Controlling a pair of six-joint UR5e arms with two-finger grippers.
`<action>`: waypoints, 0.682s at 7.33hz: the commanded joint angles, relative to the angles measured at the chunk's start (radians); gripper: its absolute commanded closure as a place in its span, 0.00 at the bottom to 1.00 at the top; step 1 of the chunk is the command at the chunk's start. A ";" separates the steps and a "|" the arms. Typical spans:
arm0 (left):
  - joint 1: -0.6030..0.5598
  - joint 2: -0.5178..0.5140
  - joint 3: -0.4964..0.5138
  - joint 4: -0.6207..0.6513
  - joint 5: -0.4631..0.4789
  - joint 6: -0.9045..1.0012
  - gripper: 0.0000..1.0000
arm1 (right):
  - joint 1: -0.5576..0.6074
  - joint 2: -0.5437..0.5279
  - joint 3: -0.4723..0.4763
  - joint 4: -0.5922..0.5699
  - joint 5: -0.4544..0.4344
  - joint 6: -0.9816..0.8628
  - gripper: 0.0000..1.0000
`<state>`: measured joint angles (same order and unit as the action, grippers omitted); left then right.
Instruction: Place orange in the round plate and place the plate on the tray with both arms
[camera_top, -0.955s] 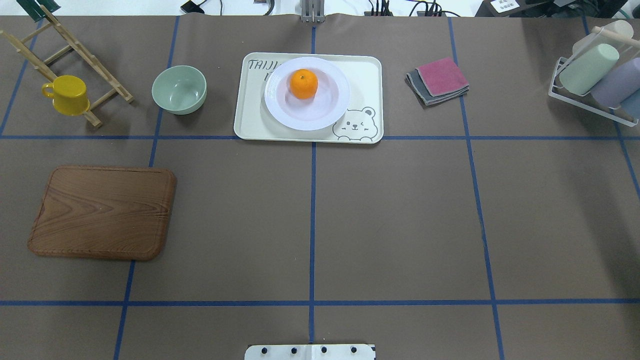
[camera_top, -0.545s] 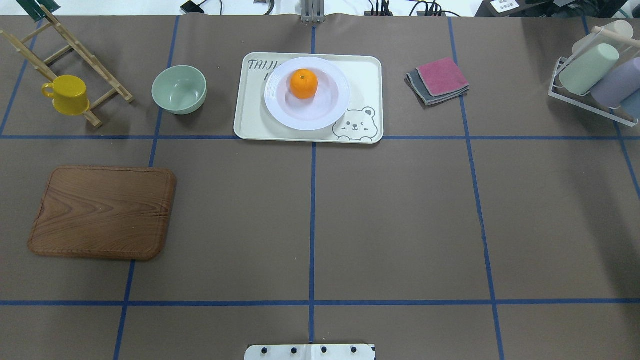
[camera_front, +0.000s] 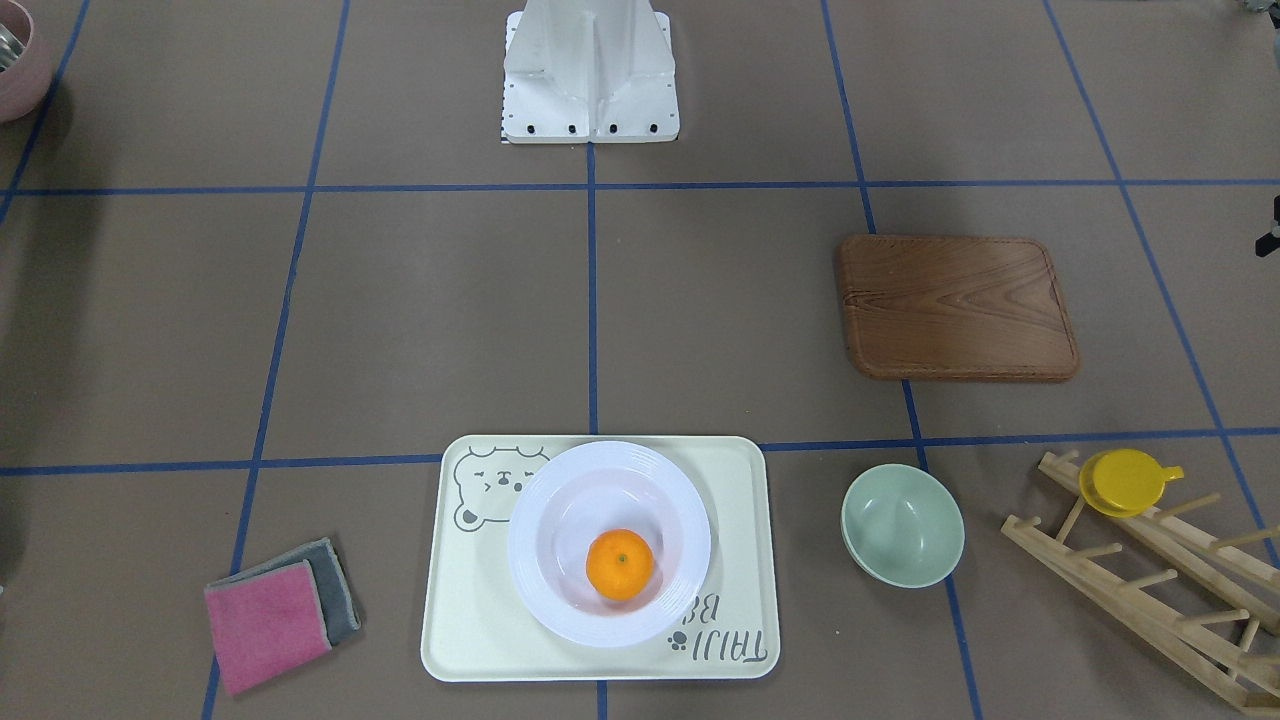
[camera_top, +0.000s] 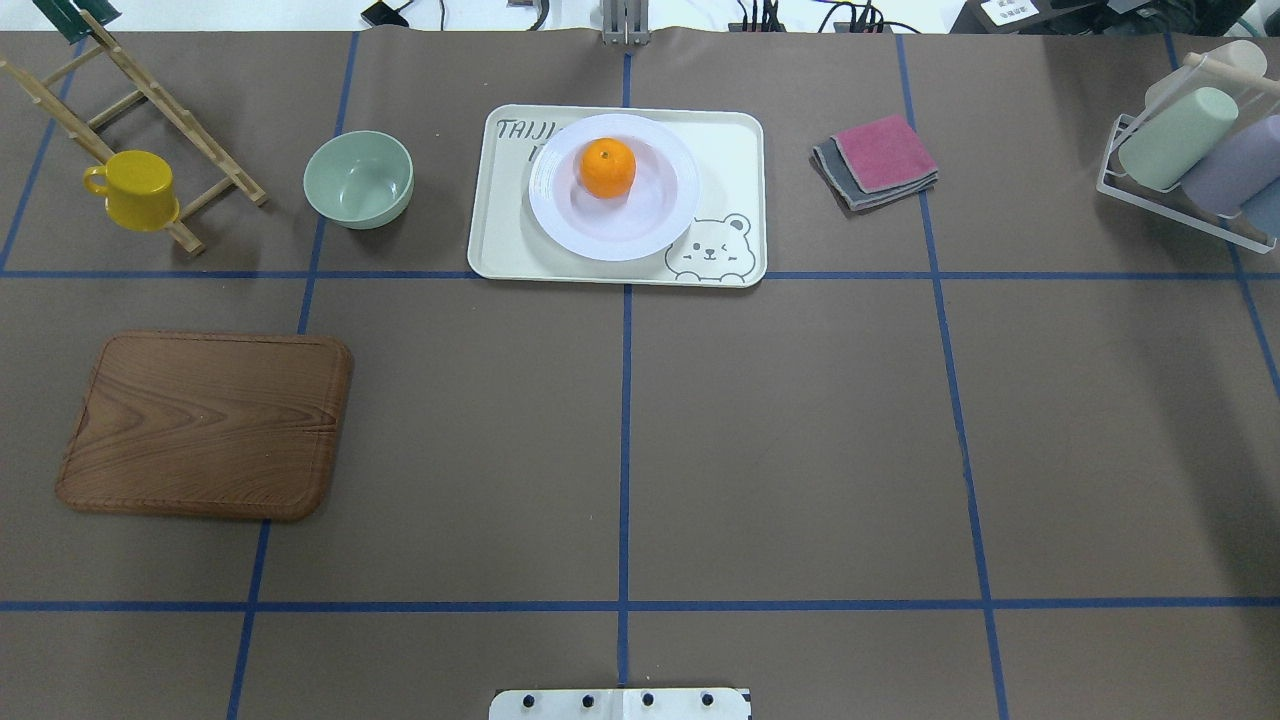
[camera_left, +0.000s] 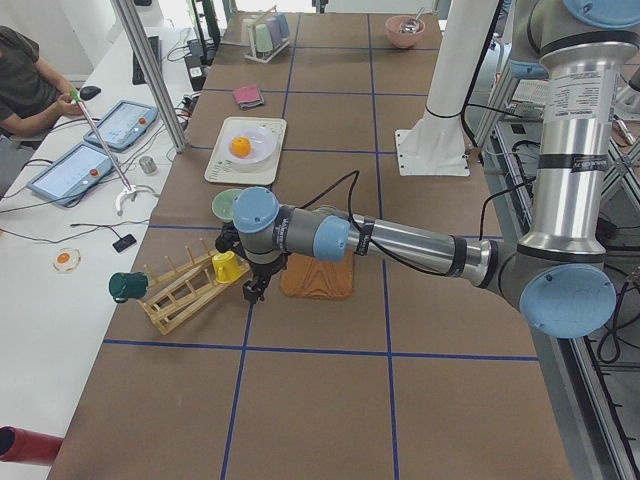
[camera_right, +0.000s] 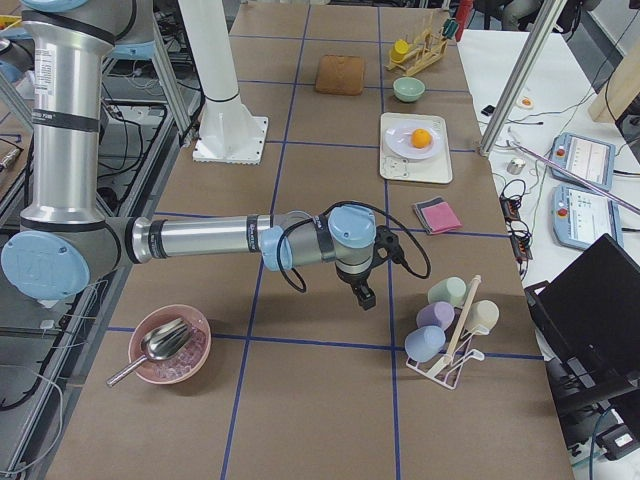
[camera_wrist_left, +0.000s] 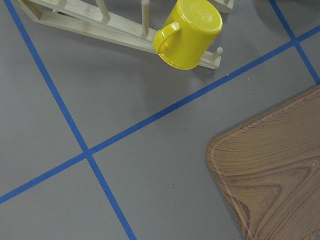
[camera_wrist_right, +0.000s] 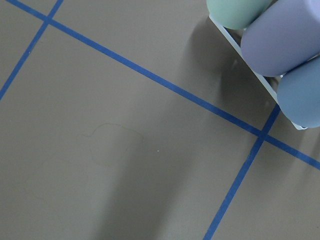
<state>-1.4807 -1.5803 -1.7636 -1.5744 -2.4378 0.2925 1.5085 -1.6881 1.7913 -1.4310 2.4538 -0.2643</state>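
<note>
The orange (camera_top: 607, 167) lies in the white round plate (camera_top: 560, 215), and the plate stands on the cream tray (camera_top: 730, 150) at the table's far middle. The front-facing view shows the same: orange (camera_front: 619, 564), plate (camera_front: 560, 500), tray (camera_front: 735, 500). Neither arm is near the tray. The left gripper (camera_left: 254, 291) hangs high beside the yellow cup and the wooden board. The right gripper (camera_right: 366, 297) hangs over bare table near the rack of pastel cups. Both show only in the side views, so I cannot tell whether either is open or shut.
A pale-green bowl (camera_top: 358, 180) sits left of the tray. Further left a yellow cup (camera_top: 133, 190) hangs on a wooden rack (camera_top: 150, 110). A wooden board (camera_top: 205, 425) lies front left. Folded cloths (camera_top: 875, 160) and a cup rack (camera_top: 1190, 150) are on the right.
</note>
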 joint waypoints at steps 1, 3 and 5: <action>0.000 0.022 -0.020 0.001 0.006 -0.003 0.00 | 0.016 -0.016 0.033 0.000 -0.005 0.045 0.00; 0.002 0.028 -0.016 -0.009 0.006 0.004 0.00 | 0.018 -0.022 0.043 0.003 -0.006 0.043 0.01; 0.003 0.026 -0.013 -0.012 0.006 0.005 0.00 | 0.021 -0.019 0.034 0.001 0.002 0.039 0.00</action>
<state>-1.4778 -1.5542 -1.7792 -1.5838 -2.4314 0.2959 1.5282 -1.7102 1.8313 -1.4289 2.4502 -0.2253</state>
